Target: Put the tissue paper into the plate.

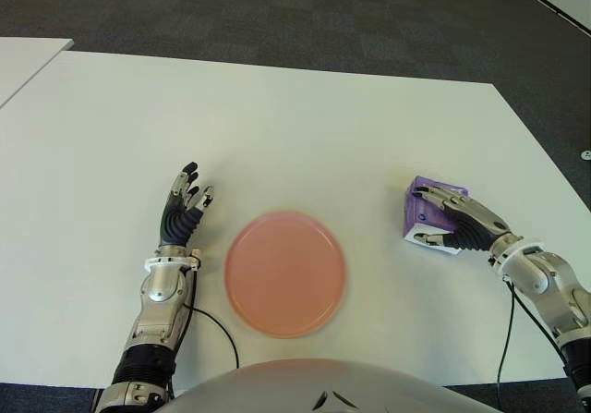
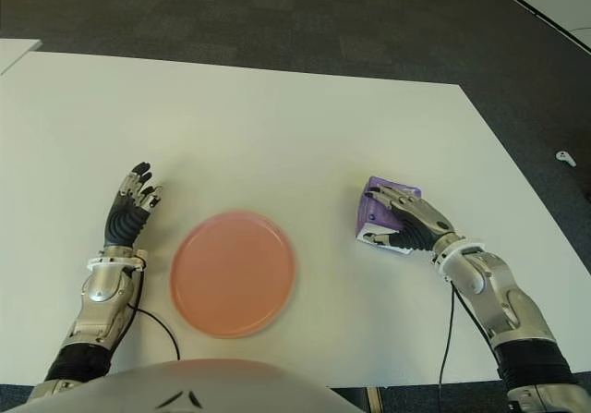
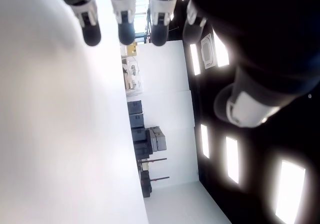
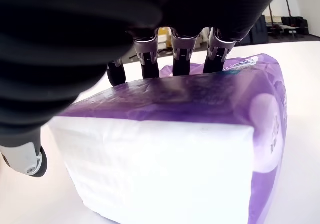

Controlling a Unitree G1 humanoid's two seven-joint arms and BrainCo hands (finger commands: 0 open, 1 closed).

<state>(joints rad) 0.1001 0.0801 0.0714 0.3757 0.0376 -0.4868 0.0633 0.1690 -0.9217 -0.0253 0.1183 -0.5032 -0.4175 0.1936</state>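
— Closest to the camera, what sits in front of the robot?

— Its own grey torso at the bottom edge, then the round salmon-pink plastic plate [image 1: 285, 273] on the white table [image 1: 305, 127].

— And the tissue?

— The purple-and-white soft pack of tissue paper [image 1: 430, 213] is under the right hand [image 1: 459, 222]. Four fingers [image 4: 182, 46] drape over its purple top and the thumb stands off to the side, clear of the pack, so the hand looks still open over it. The pack appears to sit on the table, not yet lifted.

— Which way must it go?

— The plate lies to the left of that hand, well apart, roughly level with it. The pack's long axis seems to run away from the robot.

— The other hand?

— The left hand [image 1: 183, 207] shows just left of the plate, fingers extended, holding nothing.
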